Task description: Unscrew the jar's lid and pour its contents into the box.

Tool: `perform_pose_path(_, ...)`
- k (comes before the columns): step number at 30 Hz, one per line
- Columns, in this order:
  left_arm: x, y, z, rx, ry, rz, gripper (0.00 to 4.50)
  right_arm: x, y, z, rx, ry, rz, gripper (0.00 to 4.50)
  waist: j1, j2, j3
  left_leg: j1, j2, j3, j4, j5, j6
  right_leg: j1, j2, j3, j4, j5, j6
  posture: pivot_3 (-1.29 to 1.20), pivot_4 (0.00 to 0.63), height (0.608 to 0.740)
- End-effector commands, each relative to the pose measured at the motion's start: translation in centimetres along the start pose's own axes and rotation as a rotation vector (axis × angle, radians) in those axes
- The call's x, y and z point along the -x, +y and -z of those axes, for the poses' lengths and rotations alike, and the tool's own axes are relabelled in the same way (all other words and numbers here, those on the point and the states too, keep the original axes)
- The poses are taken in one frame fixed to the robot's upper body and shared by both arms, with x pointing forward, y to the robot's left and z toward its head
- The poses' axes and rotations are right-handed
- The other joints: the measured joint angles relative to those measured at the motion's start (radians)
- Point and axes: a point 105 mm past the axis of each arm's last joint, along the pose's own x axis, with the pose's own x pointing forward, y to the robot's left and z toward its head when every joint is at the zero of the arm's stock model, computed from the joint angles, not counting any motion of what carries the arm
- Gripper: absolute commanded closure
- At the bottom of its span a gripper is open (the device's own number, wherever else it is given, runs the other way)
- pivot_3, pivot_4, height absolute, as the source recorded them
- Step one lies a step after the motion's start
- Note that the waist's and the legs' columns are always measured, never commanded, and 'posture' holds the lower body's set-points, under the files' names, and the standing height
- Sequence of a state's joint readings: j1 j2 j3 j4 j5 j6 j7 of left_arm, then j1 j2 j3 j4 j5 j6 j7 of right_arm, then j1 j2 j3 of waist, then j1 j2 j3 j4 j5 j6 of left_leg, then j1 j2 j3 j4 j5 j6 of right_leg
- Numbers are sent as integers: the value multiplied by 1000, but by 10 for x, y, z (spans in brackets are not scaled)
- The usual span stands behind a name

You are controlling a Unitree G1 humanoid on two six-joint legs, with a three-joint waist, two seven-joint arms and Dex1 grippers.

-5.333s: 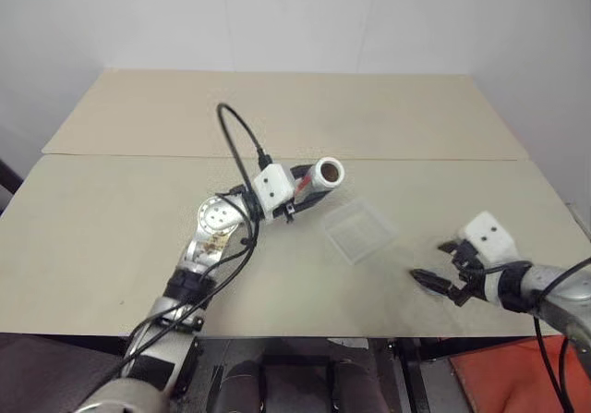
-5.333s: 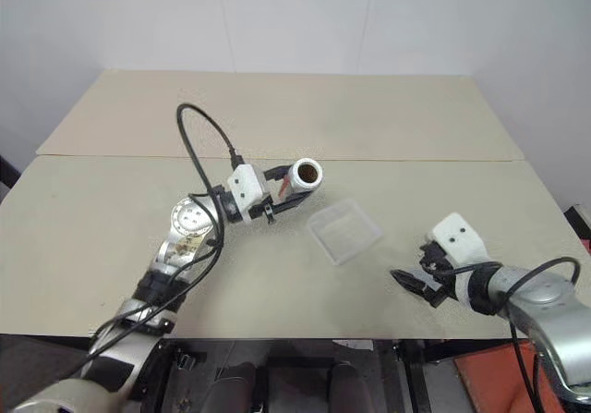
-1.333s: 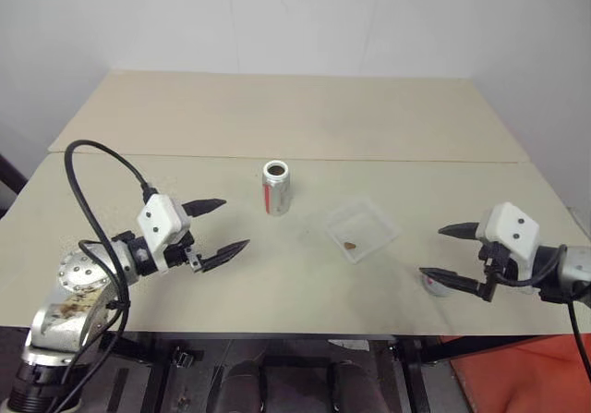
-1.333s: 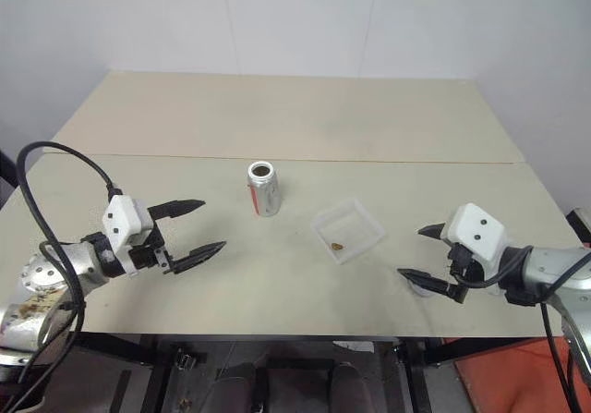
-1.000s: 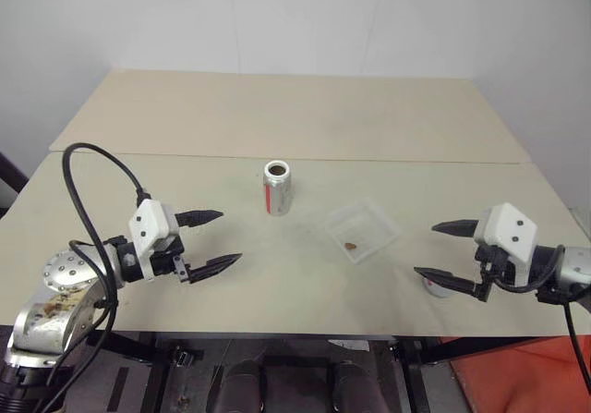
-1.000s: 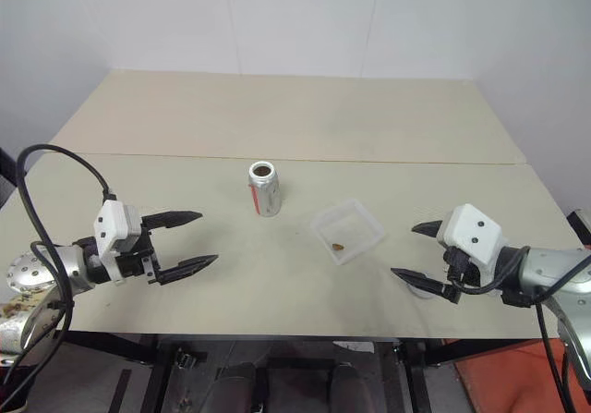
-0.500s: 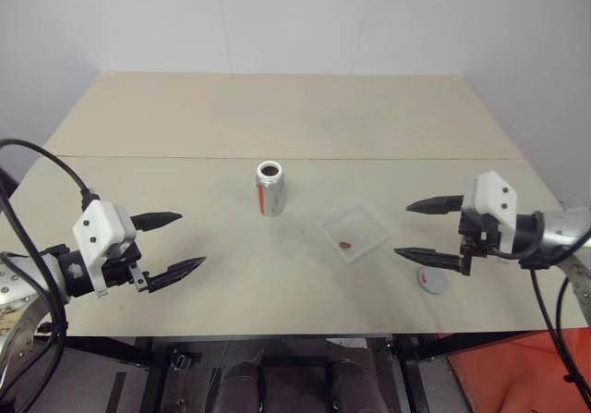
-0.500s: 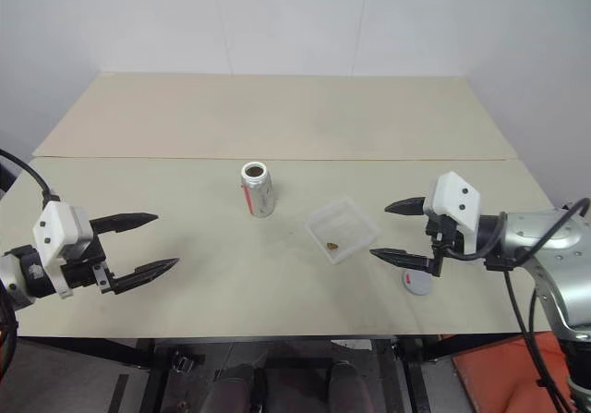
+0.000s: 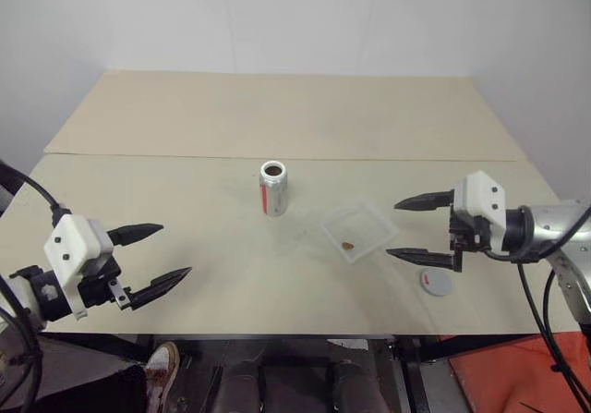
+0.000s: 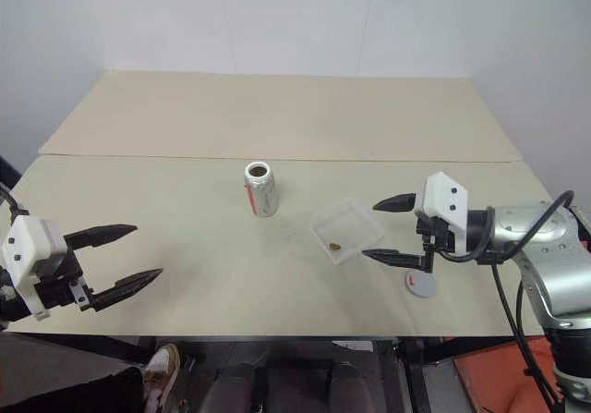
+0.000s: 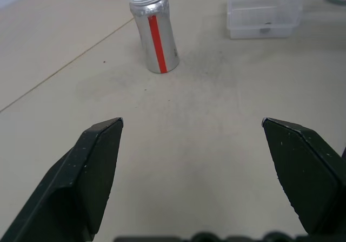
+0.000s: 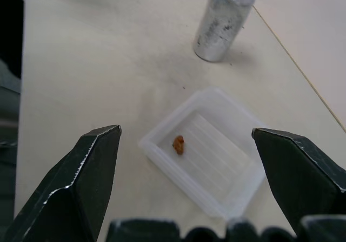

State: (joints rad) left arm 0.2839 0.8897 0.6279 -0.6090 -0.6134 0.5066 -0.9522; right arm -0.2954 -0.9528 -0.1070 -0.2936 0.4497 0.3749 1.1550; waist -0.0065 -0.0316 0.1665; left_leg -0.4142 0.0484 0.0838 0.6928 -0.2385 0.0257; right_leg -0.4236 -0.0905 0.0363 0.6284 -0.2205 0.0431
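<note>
**Supervisor:** Report gripper status.

**Operator:** I am seeing the left gripper (image 9: 155,259) hovering over the table's (image 9: 185,219) near left edge with fingers spread wide, carrying nothing. The right gripper (image 9: 412,228) is likewise spread and empty, just beside the box (image 9: 360,231).

**Supervisor:** Task items?

**Operator:** The jar (image 9: 273,188) is standing upright, uncapped. The contents (image 9: 348,245) are lying in the box. The lid (image 9: 436,282) is resting flat below the right gripper.

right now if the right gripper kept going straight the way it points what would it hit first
Probably the shallow clear plastic box holding the tiny brown bit: it lies dead ahead between the open right gripper's fingers. Depth is uncertain.
</note>
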Motion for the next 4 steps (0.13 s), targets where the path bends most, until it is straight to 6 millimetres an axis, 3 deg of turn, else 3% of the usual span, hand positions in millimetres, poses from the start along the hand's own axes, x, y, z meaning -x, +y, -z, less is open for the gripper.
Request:
perform_pose_path(1,2,7,-4,-44,13,-10,13,1,0,-14,44,-27,27,0,-1,0,0,0,0,0,0,0,0,0,0,0,0,0,0,0,150,740)
perform_pose_path(4,4,7,-4,-44,15,-11,13,4,8,-18,43,-36,1,0,-3,0,0,0,0,0,-1,0,0,0,0,0,0,0,0,0,150,740)
